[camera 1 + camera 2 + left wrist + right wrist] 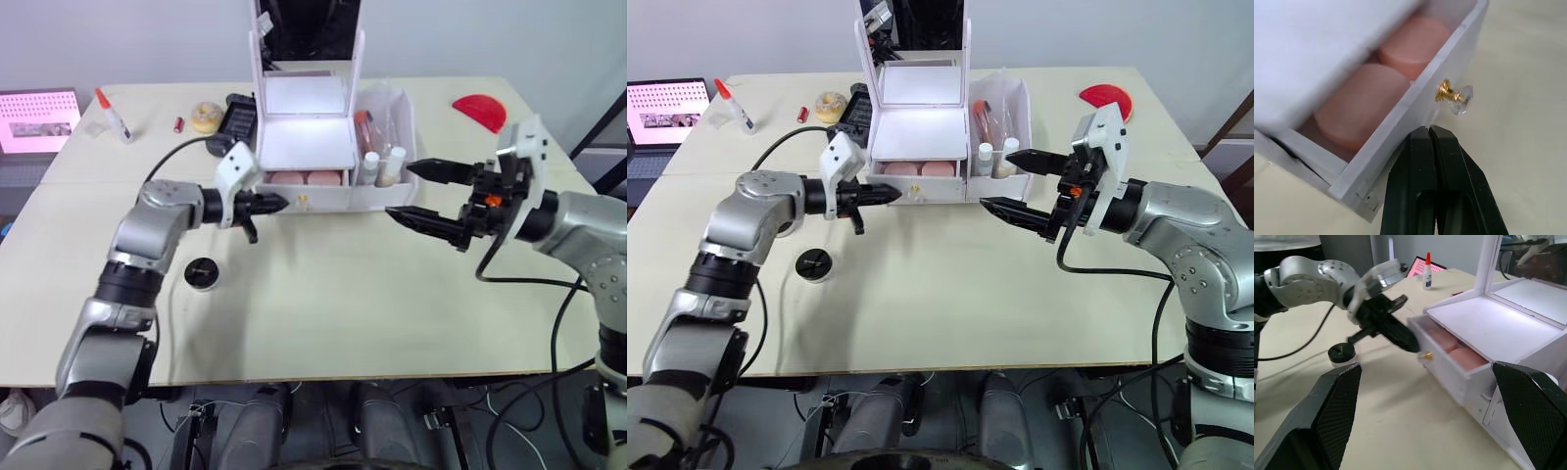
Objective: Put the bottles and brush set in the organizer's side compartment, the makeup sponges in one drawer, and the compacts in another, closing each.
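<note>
The white organizer (304, 142) stands at the table's far middle, its mirror upright. One drawer (323, 201) is pulled partly out, and two pink makeup sponges (306, 178) lie side by side in it. My left gripper (277, 204) is shut and empty, its tip against the drawer front just beside the gold knob (1445, 92). The side compartment (402, 191) holds bottles (382, 166) and the brush set in a clear packet (991, 110). My right gripper (421, 191) hangs wide open and empty in front of that compartment. One black compact (201, 273) lies on the table near my left forearm.
Beside the organizer on the left lie a black gadget (238, 116), a yellowish roll (206, 116), a small red item (178, 124) and a glue bottle (113, 115). A pink screen (37, 120) sits past the table's left edge. A red half-disc (480, 110) lies far right.
</note>
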`<act>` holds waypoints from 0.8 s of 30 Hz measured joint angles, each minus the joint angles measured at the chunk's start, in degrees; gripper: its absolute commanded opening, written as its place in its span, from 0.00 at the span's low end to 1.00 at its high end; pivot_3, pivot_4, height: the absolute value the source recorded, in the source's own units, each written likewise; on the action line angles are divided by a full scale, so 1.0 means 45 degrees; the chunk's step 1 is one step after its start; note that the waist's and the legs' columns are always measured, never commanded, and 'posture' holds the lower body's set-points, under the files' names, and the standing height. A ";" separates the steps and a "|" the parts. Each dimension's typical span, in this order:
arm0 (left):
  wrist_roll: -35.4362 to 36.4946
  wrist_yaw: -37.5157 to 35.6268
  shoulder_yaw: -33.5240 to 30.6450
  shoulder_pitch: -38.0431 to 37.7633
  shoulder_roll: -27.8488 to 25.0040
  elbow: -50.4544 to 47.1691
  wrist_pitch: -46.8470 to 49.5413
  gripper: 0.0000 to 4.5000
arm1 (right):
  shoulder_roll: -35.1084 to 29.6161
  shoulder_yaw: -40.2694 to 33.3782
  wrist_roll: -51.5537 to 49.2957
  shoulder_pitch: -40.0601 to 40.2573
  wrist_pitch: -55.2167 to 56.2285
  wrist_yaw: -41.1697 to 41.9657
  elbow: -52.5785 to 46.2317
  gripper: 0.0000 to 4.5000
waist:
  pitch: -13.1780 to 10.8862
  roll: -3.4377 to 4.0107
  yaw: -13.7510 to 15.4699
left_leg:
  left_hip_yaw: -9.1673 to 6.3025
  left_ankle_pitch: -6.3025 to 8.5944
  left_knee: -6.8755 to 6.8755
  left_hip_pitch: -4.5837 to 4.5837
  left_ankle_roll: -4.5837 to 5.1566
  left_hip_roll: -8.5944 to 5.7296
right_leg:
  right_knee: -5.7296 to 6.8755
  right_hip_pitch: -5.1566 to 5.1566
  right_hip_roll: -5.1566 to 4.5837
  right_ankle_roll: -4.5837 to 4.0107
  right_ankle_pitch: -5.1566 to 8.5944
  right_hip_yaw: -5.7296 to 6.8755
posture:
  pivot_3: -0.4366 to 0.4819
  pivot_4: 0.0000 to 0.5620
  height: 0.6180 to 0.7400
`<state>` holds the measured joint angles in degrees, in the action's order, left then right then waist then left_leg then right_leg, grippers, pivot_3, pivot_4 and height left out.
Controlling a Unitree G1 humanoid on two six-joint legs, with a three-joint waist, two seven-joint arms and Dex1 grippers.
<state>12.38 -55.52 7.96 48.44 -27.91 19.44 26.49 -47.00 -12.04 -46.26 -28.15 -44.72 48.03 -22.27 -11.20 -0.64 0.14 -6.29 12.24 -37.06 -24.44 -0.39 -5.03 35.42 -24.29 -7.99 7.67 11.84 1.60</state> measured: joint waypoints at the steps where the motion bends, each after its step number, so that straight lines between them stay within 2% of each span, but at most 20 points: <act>1: -0.0090 0.0234 -0.0011 0.0184 0.0207 0.0305 -0.0193 0.01 | -0.0002 0.0001 -0.0001 0.0000 -0.0005 -0.0025 -0.0020 1.00 | 0.0000 0.0000 0.0037 | 0.0001 0.0000 0.0001 0.0000 0.0000 -0.0002 | 0.0000 0.0000 0.0000 0.0000 0.0000 0.0000 | 0.48 0.27 0.97; 7: -0.0352 0.0966 -0.0054 0.0813 0.1011 0.1671 -0.0821 0.01 | -0.0007 0.0007 -0.0023 0.0003 -0.0171 -0.0196 -0.0169 1.00 | 0.0000 0.0000 0.0115 | 0.0002 -0.0003 -0.0005 0.0000 -0.0004 -0.0007 | 0.0007 -0.0001 0.0004 -0.0005 -0.0004 0.0001 | 0.48 0.27 0.97; 16: -0.0366 0.0979 -0.0067 0.0900 0.1027 0.1806 -0.0891 0.01 | -0.0059 -0.0034 -0.0281 0.0038 -0.0377 -0.0347 -0.0424 1.00 | 0.0000 -0.0001 0.0116 | 0.0001 -0.0006 -0.0007 0.0001 -0.0008 -0.0005 | 0.0007 0.0000 0.0005 -0.0008 -0.0006 0.0000 | 0.48 0.27 0.97; 19: -0.0153 0.0733 -0.0185 0.0733 0.0603 0.1165 -0.0413 0.01 | -0.0170 -0.0078 -0.0354 0.0149 -0.0393 -0.0343 -0.0498 1.00 | 0.0000 -0.0001 0.0067 | 0.0001 -0.0005 -0.0001 0.0000 -0.0009 -0.0004 | 0.0006 -0.0005 0.0010 -0.0008 -0.0006 0.0000 | 0.48 0.27 0.97; 22: 0.0654 -0.0097 -0.0796 0.0032 -0.0369 -0.0274 0.0315 0.01 | -0.0452 -0.0380 -0.0336 0.0400 -0.0381 -0.0318 -0.0452 1.00 | 0.0000 -0.0001 -0.0020 | -0.0002 -0.0005 0.0018 0.0000 -0.0009 0.0002 | 0.0006 -0.0016 0.0011 -0.0009 -0.0006 -0.0002 | 0.48 0.27 0.97; 24: 0.1555 -0.0772 -0.1509 -0.0670 -0.1226 -0.1434 0.1045 0.13 | -0.0762 -0.0657 -0.0269 0.0691 -0.0323 -0.0218 -0.0277 1.00 | 0.0000 -0.0001 -0.0069 | -0.0004 -0.0005 0.0020 0.0000 -0.0009 0.0014 | 0.0005 -0.0017 0.0010 -0.0010 -0.0005 -0.0002 | 0.48 0.27 0.97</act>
<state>19.38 -58.99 1.17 45.43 -33.42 12.99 31.20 -50.43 -15.00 -47.47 -25.04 -46.18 47.05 -23.52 -11.20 -0.64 -0.17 -6.31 12.22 -36.97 -24.44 -0.43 -4.96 35.45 -24.37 -7.95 7.63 11.82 1.59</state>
